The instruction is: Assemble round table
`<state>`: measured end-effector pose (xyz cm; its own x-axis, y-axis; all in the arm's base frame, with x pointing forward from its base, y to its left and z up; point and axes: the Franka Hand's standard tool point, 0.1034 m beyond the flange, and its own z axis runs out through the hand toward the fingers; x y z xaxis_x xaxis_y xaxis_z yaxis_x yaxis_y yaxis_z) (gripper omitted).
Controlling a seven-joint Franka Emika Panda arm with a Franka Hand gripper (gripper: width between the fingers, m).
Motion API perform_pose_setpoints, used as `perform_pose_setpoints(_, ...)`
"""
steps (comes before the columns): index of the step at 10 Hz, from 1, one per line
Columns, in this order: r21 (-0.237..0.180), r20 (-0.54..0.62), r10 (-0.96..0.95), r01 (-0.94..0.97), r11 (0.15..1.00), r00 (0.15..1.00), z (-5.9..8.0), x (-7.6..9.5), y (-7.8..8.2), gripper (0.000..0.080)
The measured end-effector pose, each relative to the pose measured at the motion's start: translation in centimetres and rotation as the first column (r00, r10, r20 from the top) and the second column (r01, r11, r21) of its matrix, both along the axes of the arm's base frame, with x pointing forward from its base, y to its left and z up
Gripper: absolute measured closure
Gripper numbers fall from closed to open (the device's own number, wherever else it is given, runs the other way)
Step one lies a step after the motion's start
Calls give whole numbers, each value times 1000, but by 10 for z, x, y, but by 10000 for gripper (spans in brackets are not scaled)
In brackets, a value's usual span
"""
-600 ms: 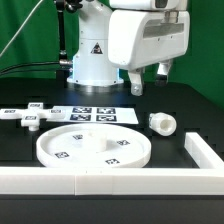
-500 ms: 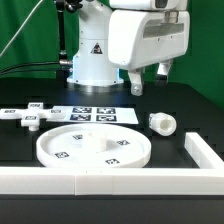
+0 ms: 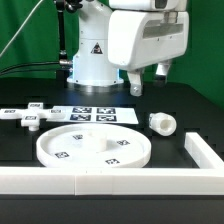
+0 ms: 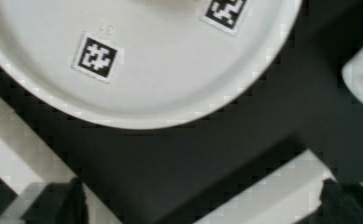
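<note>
- So, starting from the round disc point(image 3: 92, 148): the marker board point(image 3: 92, 115) lies flat on the black table point(image 3: 190, 105) just behind it. The white border rail point(image 3: 100, 181) runs right along its near side and turns a corner off to the exterior view's right.
- The cross-shaped foot piece point(image 3: 28, 116) sits behind the disc toward the exterior view's left. The short leg point(image 3: 162, 122) is behind it toward the exterior view's right and seems to lie on its side. Both are apart from the disc.
- The gripper point(image 3: 148, 78) hangs up in the air above the table to the exterior view's right of the disc, near the border rail's corner, touching none of the parts.
- Its fingers are spread wide and hold nothing. In the wrist view the two dark fingertips point(image 4: 53, 200) show far apart, with bare table between them.
- The disc itself is big, white and flat inside a raised rim, with several black-white square tags on top. The wrist view catches its curved edge and two tags.
- A white bit point(image 4: 361, 75) also shows at the wrist view's edge, can't tell what it is.
</note>
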<state>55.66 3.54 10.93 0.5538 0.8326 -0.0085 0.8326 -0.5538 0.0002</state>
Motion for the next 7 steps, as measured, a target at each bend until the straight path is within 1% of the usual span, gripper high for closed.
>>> perform_pose_setpoints(1, -1, -2, 27, -27, 1000, 1000, -10, -7, -18, 150)
perform_pose_setpoints(3, 4, 3, 81, -81, 997, 997, -30, -11, -45, 150)
perform_pose_setpoints(6, 15, -3, 109, -109, 994, 994, -62, -14, -70, 150)
perform_pose_setpoints(7, 18, -11, 106, -105, 994, 994, -70, -14, -72, 150)
